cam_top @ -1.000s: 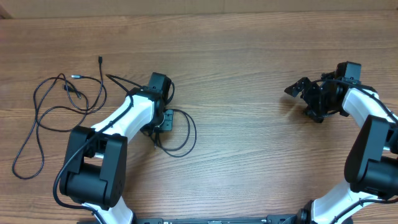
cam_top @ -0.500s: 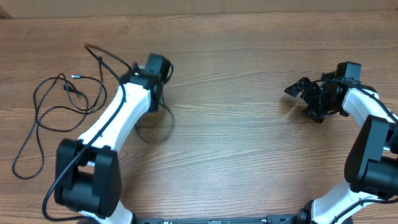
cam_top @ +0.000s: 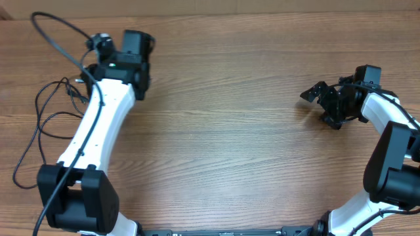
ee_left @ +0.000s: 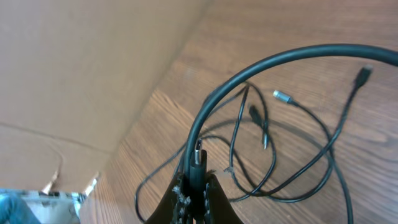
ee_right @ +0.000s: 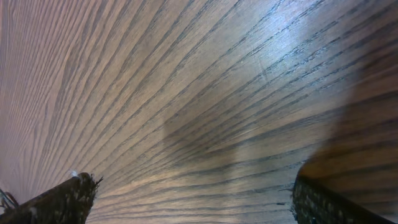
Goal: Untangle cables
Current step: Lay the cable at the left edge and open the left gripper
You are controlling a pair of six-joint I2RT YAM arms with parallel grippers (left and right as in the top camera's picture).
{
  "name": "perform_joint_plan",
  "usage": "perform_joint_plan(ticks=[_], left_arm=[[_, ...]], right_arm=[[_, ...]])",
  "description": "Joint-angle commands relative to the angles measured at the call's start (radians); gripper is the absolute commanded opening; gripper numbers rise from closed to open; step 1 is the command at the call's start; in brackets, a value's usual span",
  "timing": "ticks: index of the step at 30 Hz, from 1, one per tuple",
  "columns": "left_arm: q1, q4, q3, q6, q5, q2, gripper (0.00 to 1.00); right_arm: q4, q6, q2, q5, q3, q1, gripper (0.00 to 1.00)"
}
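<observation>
— Where is the left gripper (cam_top: 100, 42)?
— Close to the far edge of the table (cam_top: 249, 151), on the left side. Its jaws are pinched tight on the plug (ee_left: 198, 153) of one cable (cam_top: 56, 23), while the arm's own cable arcs up and out toward the far-left corner.
— Does that arc clear the edge?
— Hard to say. From overhead it runs very near the edge, and I cannot tell whether it crosses it.
— And the other cords?
— The loose cables (cam_top: 39, 121) lie in open loops on the wood, left of the left arm, with one long loop reaching toward the near-left side. The wrist view shows two small plugs lying free among them.
— The right gripper (cam_top: 320, 105)?
— Jaws spread wide with nothing between them, over bare wood on the right. A broad stretch of wood grain separates the two arms.
</observation>
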Motion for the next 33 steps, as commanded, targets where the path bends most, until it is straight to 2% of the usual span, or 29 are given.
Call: perform_joint_plan(ticks=[1,9,14,18,22,28,31,33], left_arm=[[0.065,-0.011,0.015,-0.021,0.124,-0.016,0.04],[0.192,-0.019,0.014,-0.02,0.308,-0.016,0.04],[0.224,-0.019,0.014,-0.02,0.337,-0.016,0.05],[0.237,-0.014,0.014,-0.02,0.336,-0.016,0.12],[0.248,-0.012,0.014,-0.021,0.342,-0.015,0.36],[0.256,-0.012,0.014,-0.02,0.504,-0.014,0.71],[0.256,-0.011,0.014,-0.003,0.673,-0.01,1.0],[0.256,-0.01,0.014,0.033,0.787,-0.007,0.99]], right_arm=[[0.001,0.003,0.011,0.011,-0.011,-0.003,1.0],[0.001,0.003,0.011,0.011,-0.011,-0.003,1.0],[0.001,0.003,0.011,0.011,-0.011,-0.003,1.0],[0.001,0.003,0.011,0.011,-0.011,-0.003,1.0],[0.001,0.003,0.011,0.011,-0.011,-0.003,1.0],[0.001,0.003,0.011,0.011,-0.011,-0.003,1.0],[0.001,0.003,0.011,0.011,-0.011,-0.003,1.0],[0.001,0.003,0.011,0.011,-0.011,-0.003,1.0]])
